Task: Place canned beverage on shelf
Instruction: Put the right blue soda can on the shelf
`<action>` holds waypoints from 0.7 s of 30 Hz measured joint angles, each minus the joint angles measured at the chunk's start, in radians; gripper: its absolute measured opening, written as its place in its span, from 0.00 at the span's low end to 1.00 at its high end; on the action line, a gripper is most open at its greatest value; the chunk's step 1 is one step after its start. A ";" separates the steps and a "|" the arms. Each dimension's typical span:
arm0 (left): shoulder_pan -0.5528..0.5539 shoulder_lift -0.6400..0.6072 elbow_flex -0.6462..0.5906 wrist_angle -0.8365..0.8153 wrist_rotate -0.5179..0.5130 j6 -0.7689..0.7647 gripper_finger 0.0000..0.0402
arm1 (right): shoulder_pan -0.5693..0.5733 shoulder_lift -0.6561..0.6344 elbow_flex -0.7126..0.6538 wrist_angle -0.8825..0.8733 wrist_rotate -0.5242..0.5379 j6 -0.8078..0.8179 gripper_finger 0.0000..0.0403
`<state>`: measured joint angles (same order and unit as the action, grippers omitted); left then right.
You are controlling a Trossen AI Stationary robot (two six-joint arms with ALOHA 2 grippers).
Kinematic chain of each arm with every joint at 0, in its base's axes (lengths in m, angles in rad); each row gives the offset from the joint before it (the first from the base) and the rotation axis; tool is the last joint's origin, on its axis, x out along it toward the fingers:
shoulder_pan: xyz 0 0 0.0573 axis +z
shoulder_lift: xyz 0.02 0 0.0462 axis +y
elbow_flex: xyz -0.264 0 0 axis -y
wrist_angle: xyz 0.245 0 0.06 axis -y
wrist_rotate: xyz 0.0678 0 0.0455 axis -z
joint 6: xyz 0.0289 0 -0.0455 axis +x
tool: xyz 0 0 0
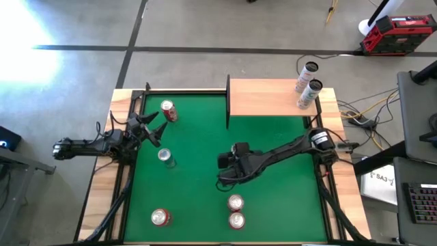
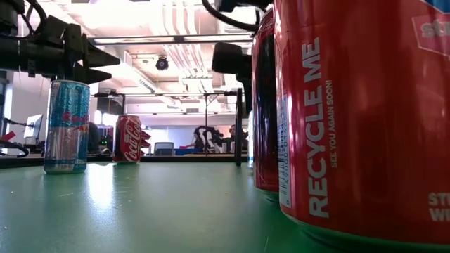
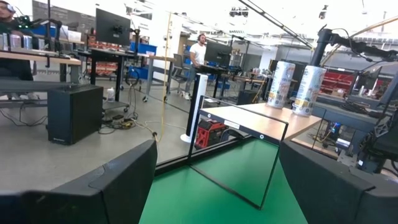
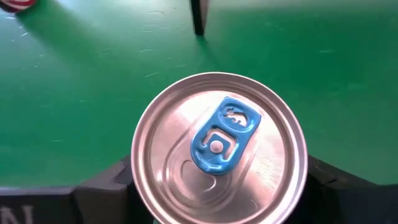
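My right gripper point(image 1: 229, 172) points down over the middle of the green surface. It is shut on a silver-topped can with a blue tab point(image 4: 217, 146); in the high view the gripper hides this can. The shelf point(image 1: 270, 98), a light-wood board with black posts, stands at the far edge. Two tall pale cans point(image 1: 305, 75) point(image 1: 311, 92) stand upright on its right end. My left gripper point(image 1: 154, 127) is open and empty at the table's left side, level, facing the shelf point(image 3: 273, 118). My right gripper comes at the can from above, pointing down. One finger point(image 4: 109, 186) is on each side of the can's wall, just under the top rim point(image 4: 138, 177). The can is upright. Whether its base is on the green surface or off it, I cannot tell.
A red cola can point(image 1: 168, 111) and a slim blue can point(image 1: 165, 157) stand near my left gripper. Three red cans point(image 1: 160, 217) point(image 1: 235, 203) point(image 1: 237, 220) stand by the near edge and two of them fill the low view's right point(image 2: 351, 112). A shelf post point(image 4: 198, 17) stands just beyond the held can.
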<state>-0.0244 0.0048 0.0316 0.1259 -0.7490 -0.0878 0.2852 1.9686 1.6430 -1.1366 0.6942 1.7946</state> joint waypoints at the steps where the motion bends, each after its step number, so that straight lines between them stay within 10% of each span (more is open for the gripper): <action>1: 0.000 0.000 0.000 0.000 0.000 0.000 0.81 | 0.008 -0.003 0.019 -0.035 -0.005 0.011 0.56; 10: 0.000 0.000 0.000 0.000 0.000 0.000 0.81 | 0.094 -0.037 0.277 -0.432 -0.014 0.144 0.59; 21: 0.000 0.010 0.000 -0.006 0.002 0.000 0.81 | -0.013 -0.358 0.121 -0.435 0.015 0.111 0.61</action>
<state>-0.0243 0.0143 0.0319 0.1197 -0.7475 -0.0879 0.2719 1.6109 1.7638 -1.5713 0.7094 1.9056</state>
